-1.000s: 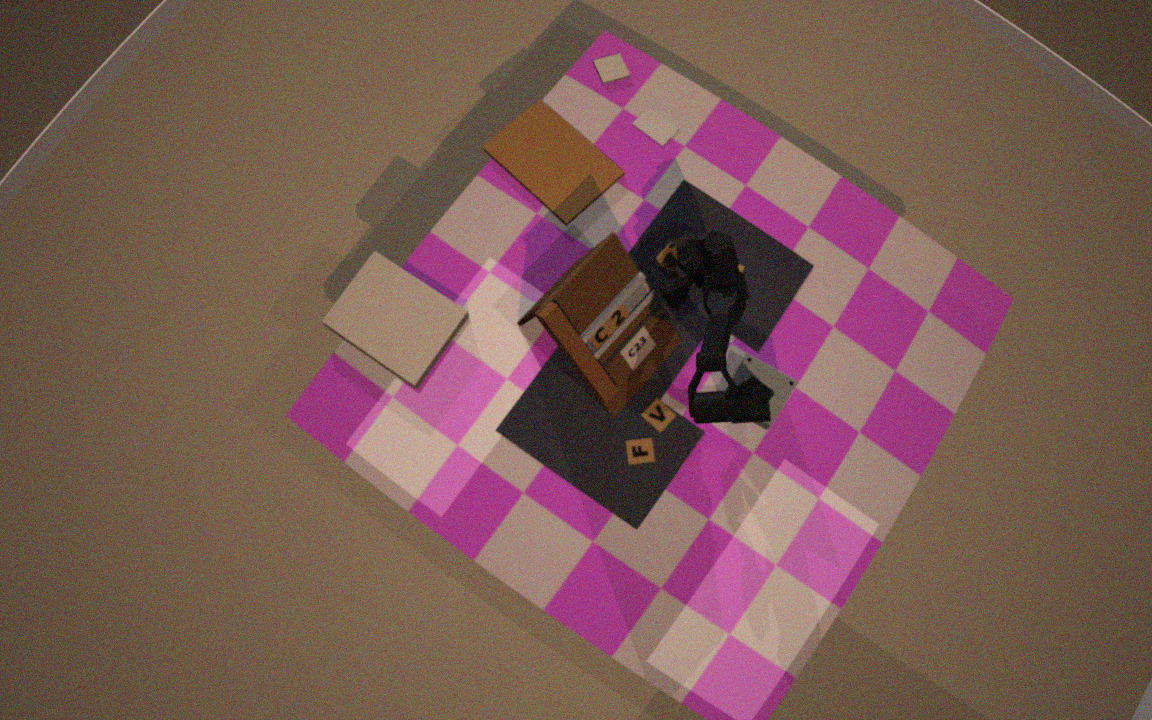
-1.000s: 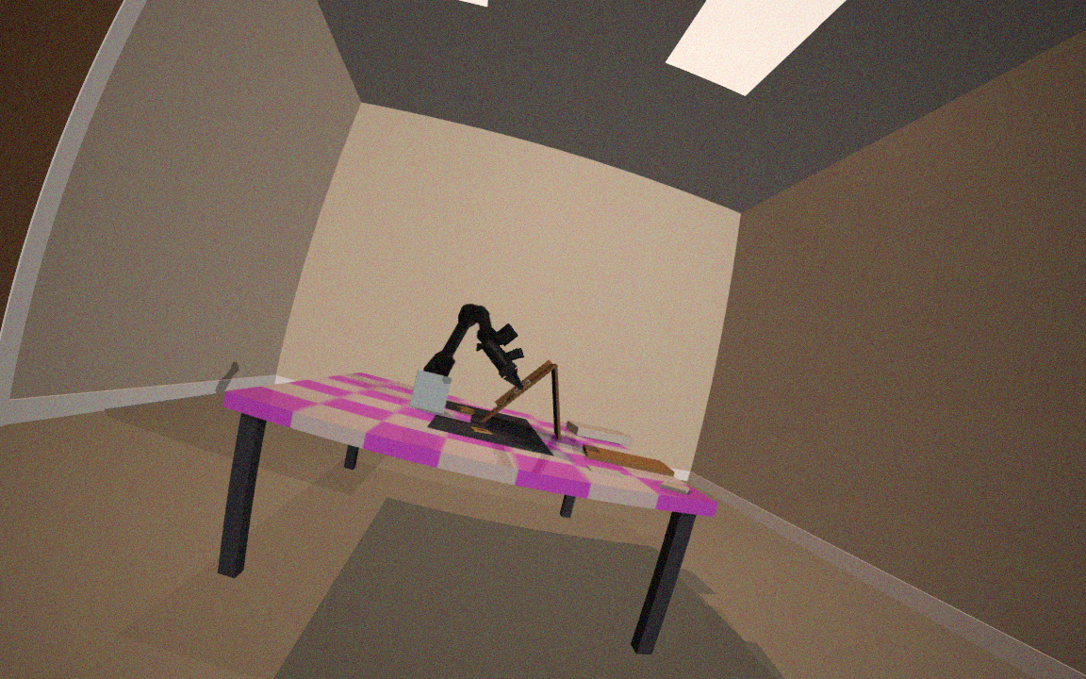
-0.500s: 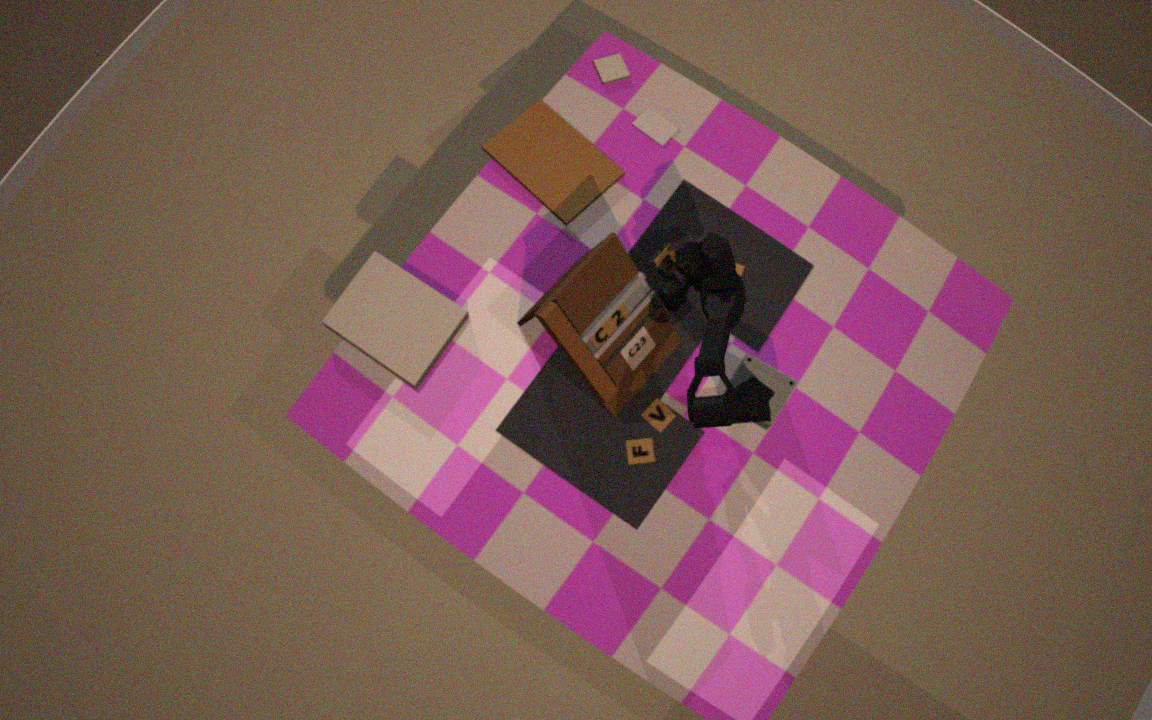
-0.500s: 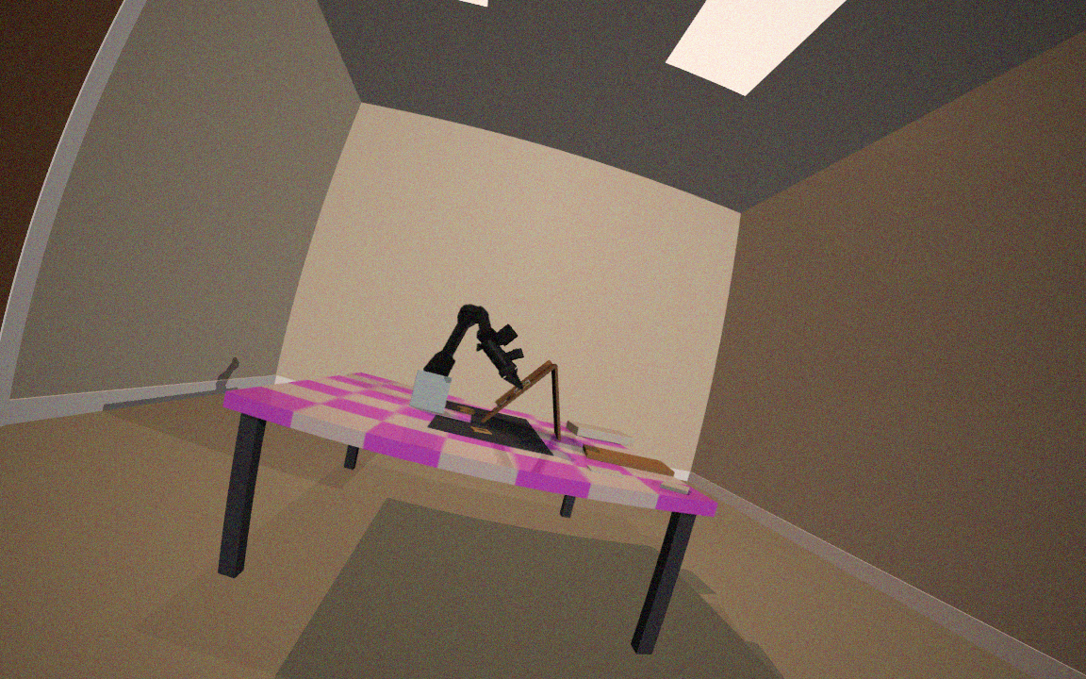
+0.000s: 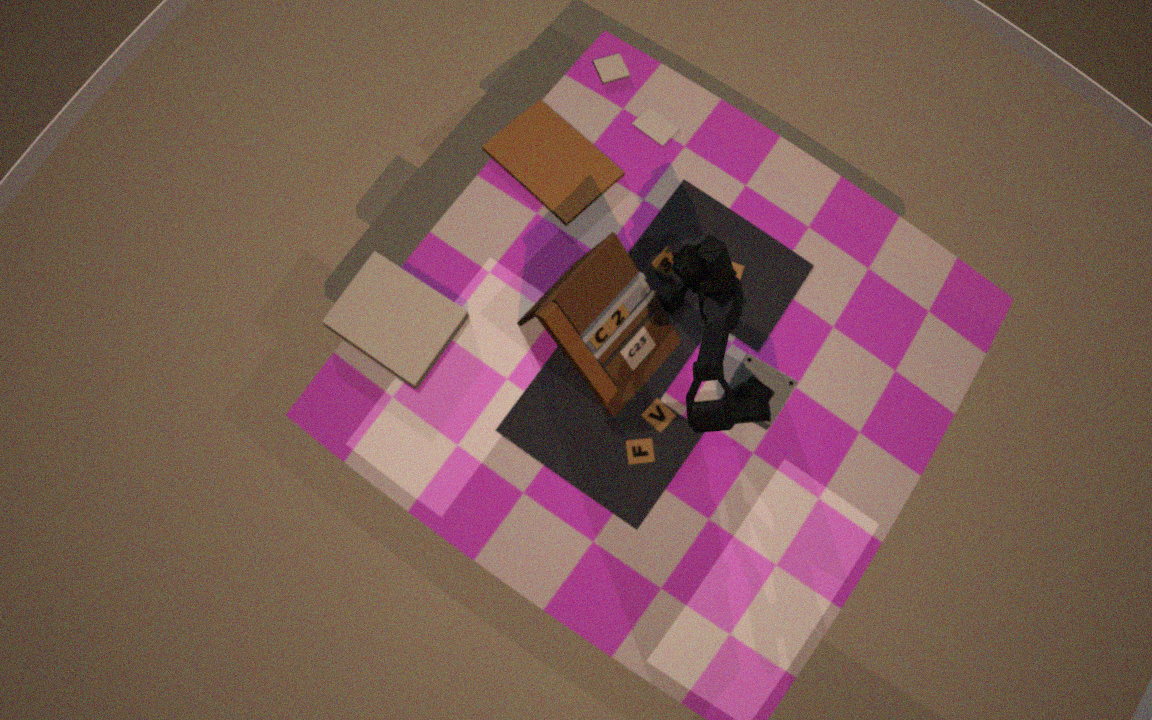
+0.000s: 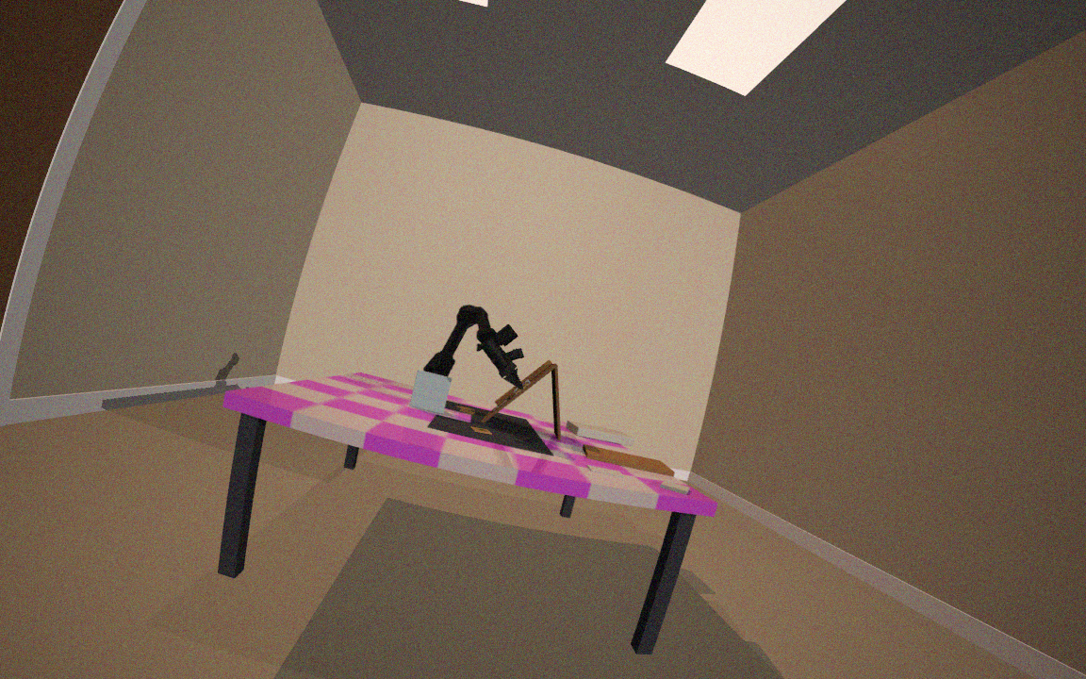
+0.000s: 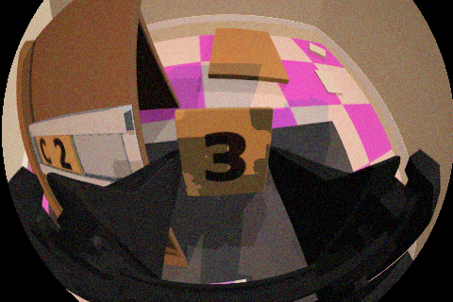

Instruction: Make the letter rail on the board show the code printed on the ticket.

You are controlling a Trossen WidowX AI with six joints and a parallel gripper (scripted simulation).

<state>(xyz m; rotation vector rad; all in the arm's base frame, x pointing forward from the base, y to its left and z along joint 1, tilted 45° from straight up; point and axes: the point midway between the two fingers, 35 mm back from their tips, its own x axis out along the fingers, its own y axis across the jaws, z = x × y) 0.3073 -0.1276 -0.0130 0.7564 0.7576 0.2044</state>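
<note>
Slim black jointed arm, black claw (wedge-shaped fingers), pale grey base block.

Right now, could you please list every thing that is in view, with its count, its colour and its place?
Checkered table: one, magenta and beige, middle of room.
Dark rectangular mat: one, charcoal, table centre.
Slanted wooden board: one, brown, on the mat.
Letter rail: one, grey, on the board, holding tiles C and 2.
Ticket: one, white, below the rail, reads C23.
Tile 3: one, tan, between the fingers.
Tiles V and F: two, tan, on the mat.
Flat wooden panel: one, orange-brown, table edge.
Flat beige panel: one, table edge.
Small beige squares: two, far corner.
Gripper: one, black, closed on tile 3.
</note>
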